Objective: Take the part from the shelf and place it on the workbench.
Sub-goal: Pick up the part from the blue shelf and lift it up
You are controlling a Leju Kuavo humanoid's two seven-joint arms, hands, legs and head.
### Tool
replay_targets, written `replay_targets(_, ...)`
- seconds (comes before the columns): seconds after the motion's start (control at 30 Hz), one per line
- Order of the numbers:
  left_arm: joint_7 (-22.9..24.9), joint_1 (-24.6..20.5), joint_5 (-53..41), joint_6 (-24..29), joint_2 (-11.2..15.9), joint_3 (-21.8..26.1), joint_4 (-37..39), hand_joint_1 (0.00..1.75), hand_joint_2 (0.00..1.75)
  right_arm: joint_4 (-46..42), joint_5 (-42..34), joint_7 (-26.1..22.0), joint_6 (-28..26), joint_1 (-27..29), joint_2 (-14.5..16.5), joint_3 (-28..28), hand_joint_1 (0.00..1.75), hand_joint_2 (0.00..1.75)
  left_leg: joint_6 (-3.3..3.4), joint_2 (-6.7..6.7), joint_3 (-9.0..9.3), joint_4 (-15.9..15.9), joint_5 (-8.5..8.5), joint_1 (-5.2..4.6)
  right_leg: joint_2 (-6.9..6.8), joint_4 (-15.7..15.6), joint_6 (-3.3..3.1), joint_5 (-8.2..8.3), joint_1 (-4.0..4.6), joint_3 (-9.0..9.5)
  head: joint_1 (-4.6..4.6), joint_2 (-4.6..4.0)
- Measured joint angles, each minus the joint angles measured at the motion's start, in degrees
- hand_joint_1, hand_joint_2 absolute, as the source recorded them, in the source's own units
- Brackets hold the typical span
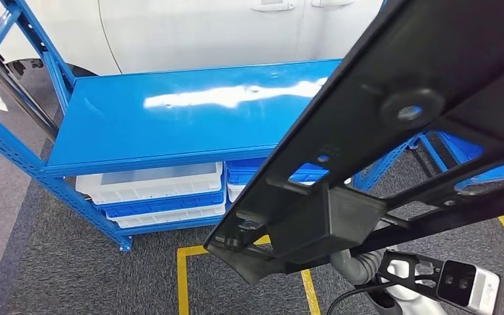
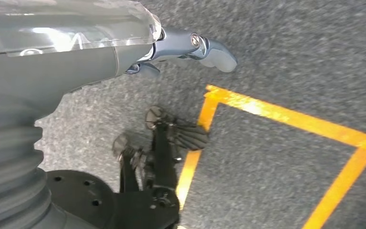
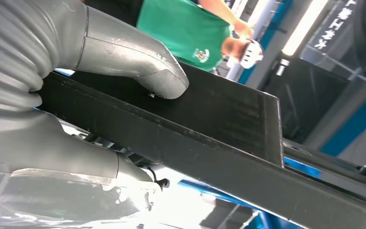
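Carrying the long black part [image 1: 394, 125] clear of the blue shelf [image 1: 170, 118] is the step in hand, judging by how it hangs in the air to the right of the shelf's top deck, well above the carpet. To the left of the part, the left hand [image 2: 195, 47] hangs over the carpet, holding nothing, its fingers loosely apart. The right hand [image 3: 124, 62] clamps the part, thumb pressed on its flat face (the other fingers are hidden underneath). Doing this well probably means keeping the part's far end away from the shelf's posts while turning toward the workbench. Below the top deck, left of the part, sit white and blue bins [image 1: 157, 190]; their contents cannot be made out.
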Motion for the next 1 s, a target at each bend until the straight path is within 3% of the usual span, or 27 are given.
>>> replay_targets(0.07,0.0,0.2,-0.1,0.0,-0.3,0.0,0.0,0.00,1.75,-0.2,1.4,0.0,1.1,1.2,0.0,0.0,1.75,1.75,-0.58,0.21,-0.51,0.0,0.90,0.11,-0.23,-5.7,-0.35,-0.92,0.51,3.28,0.00,0.00)
replay_targets(0.13,0.0,0.3,-0.3,-0.1,-0.4,0.0,0.0,0.00,1.75,-0.5,2.4,0.0,2.6,2.1,0.0,-0.1,1.75,1.75,-1.22,0.32,-0.83,-0.2,1.56,0.28,-0.15,-6.8,-0.66,-0.37,0.53,3.36,0.01,0.00)
replay_targets(0.17,0.0,0.3,-0.4,-0.2,-0.4,0.0,0.0,0.00,1.75,-0.6,2.7,0.0,3.3,2.4,0.0,-0.1,1.75,1.75,-1.53,0.26,-1.14,0.1,0.94,0.29,-0.17,-7.1,-0.98,0.26,0.40,3.08,0.01,0.00)
replay_targets(0.23,-0.2,0.4,-0.8,-0.4,-0.5,0.0,0.0,0.00,1.75,-0.8,2.7,-0.1,4.0,2.3,-0.1,-0.1,1.75,1.75,-2.19,0.06,-2.67,4.2,-3.12,0.36,-0.32,-7.5,-1.64,1.46,0.05,2.17,0.01,0.00)
replay_targets(0.3,-0.5,0.3,-1.0,-0.7,-0.6,0.0,0.0,0.00,1.75,-0.7,1.8,-0.1,3.8,1.3,-0.1,-0.1,1.75,1.75,-2.70,-0.01,-4.89,12.2,-8.32,0.57,-0.30,-7.1,-1.87,2.39,0.14,0.77,0.01,0.00)
replay_targets(0.33,-0.7,0.3,-1.0,-0.8,-0.6,0.0,0.0,0.00,1.75,-0.6,1.2,-0.1,3.6,0.7,-0.1,-0.1,1.75,1.75,-2.88,-0.01,-5.53,15.5,-9.52,0.68,-0.28,-6.8,-1.82,2.82,0.14,-0.03,0.01,0.00)
replay_targets(0.37,-0.9,0.3,-1.1,-0.9,-0.6,0.0,0.0,0.00,1.75,-0.4,0.5,-0.1,3.4,0.0,-0.1,-0.1,1.75,1.75,-3.02,-0.01,-5.33,17.1,-9.46,0.79,-0.25,-6.4,-1.72,3.22,0.11,-0.88,0.01,0.00)
replay_targets(0.4,-1.0,0.2,-1.1,-0.9,-0.6,0.0,0.0,0.00,1.75,-0.3,-0.1,-0.1,3.3,-0.6,-0.1,-0.1,1.75,1.75,-3.12,-0.01,-4.11,16.6,-8.36,0.92,-0.22,-6.0,-1.57,3.54,0.07,-1.72,0.01,0.00)
replay_targets(0.47,-1.2,0.2,-1.2,-0.9,-0.6,0.0,0.0,0.00,1.75,0.0,-1.1,-0.1,3.0,-1.4,-0.1,-0.1,1.75,1.75,-3.15,-0.18,1.01,9.9,-5.84,1.18,-0.16,-5.1,-1.15,4.04,-0.01,-3.22,0.01,0.00)
replay_targets(0.53,-1.3,0.0,-1.3,-0.9,-0.6,0.0,0.0,0.00,1.75,0.1,-1.8,-0.1,2.6,-1.9,-0.1,-0.2,1.75,1.75,-2.81,-0.58,5.58,2.7,-5.64,1.08,-0.14,-4.3,-0.55,4.58,-0.01,-4.31,0.01,0.00)
replay_targets(0.57,-1.3,0.0,-1.3,-0.8,-0.6,-0.1,0.0,0.00,1.75,0.1,-2.1,-0.1,2.5,-2.0,-0.1,-0.2,1.75,1.75,-2.58,-0.76,6.54,0.9,-6.01,0.91,-0.14,-4.2,-0.19,4.93,-0.04,-4.66,0.01,0.00)
replay_targets(0.63,-1.3,0.0,-1.4,-0.7,-0.7,-0.1,0.0,0.00,1.75,0.1,-2.4,-0.1,2.6,-1.8,-0.1,-0.3,1.75,1.75,-1.82,-0.68,6.26,0.3,-5.55,0.75,-0.08,-4.1,0.58,5.69,-0.17,-5.07,0.01,0.00)
replay_targets(0.67,-1.3,0.0,-1.4,-0.5,-0.7,-0.1,0.0,0.00,1.75,0.1,-2.4,-0.1,2.7,-1.7,-0.1,-0.3,1.75,1.75,-1.34,-0.53,5.90,0.1,-5.02,0.77,0.01,-3.8,0.88,5.28,-0.27,-5.42,0.01,0.00)
replay_targets(0.7,-1.3,0.0,-1.3,-0.4,-0.7,-0.1,0.0,0.00,1.75,0.2,-2.5,-0.1,3.0,-1.5,0.0,-0.3,1.75,1.75,-0.74,-0.35,5.36,-0.1,-4.41,0.81,0.09,-2.7,1.11,3.89,-0.34,-6.00,0.01,0.00)
replay_targets(0.73,-1.3,-0.1,-1.2,-0.2,-0.7,-0.1,0.0,0.00,1.75,0.2,-2.6,-0.1,3.2,-1.4,0.1,-0.4,1.75,1.75,-0.26,-0.17,4.68,-0.3,-3.75,0.85,0.16,-0.5,1.27,1.49,-0.39,-6.85,0.01,0.00)
replay_targets(0.8,-1.3,-0.2,-0.9,0.1,-0.7,-0.1,0.0,0.00,1.75,0.5,-3.2,0.0,3.5,-1.6,0.2,-0.5,1.75,1.75,0.20,0.03,3.12,-0.3,-2.53,0.58,0.19,6.9,1.40,-4.30,-0.48,-8.78,0.01,0.00)
replay_targets(0.83,-1.3,-0.2,-0.7,0.1,-0.7,-0.1,0.0,0.00,1.75,0.7,-3.7,0.0,3.4,-1.9,0.3,-0.5,1.75,1.75,0.22,0.11,2.27,-0.2,-1.92,0.45,0.19,10.5,1.43,-5.84,-0.48,-9.39,0.01,0.00)
replay_targets(0.87,-1.3,-0.3,-0.6,0.1,-0.7,0.0,0.0,0.00,1.75,0.8,-4.5,0.2,3.2,-2.4,0.3,-0.6,1.75,1.75,0.23,0.20,1.36,-0.1,-1.29,0.32,0.19,12.8,1.40,-5.89,-0.47,-9.37,0.01,0.00)
replay_targets(0.9,-1.3,-0.3,-0.5,0.1,-0.7,0.0,0.0,0.00,1.75,1.0,-5.3,0.5,2.7,-3.1,0.3,-0.6,1.75,1.75,0.21,0.27,0.41,0.1,-0.67,0.22,0.19,13.2,1.28,-4.55,-0.44,-8.44,0.01,0.00)
replay_targets(0.97,-1.2,-0.5,-0.6,0.1,-0.7,0.0,0.0,0.00,1.75,1.1,-6.6,1.2,1.8,-4.7,0.3,-0.6,1.75,1.75,0.07,0.34,-1.34,0.5,0.56,0.09,0.15,8.1,0.77,-1.19,-0.29,-3.57,0.01,0.00)
replay_targets(1.0,-1.1,-0.6,-0.6,0.1,-0.7,0.0,0.0,0.00,1.75,1.0,-7.1,1.6,1.6,-5.3,0.3,-0.7,1.75,1.75,-0.07,0.32,-1.97,0.7,1.12,-0.01,0.05,3.4,0.42,-0.96,-0.07,-0.16,0.01,0.00)
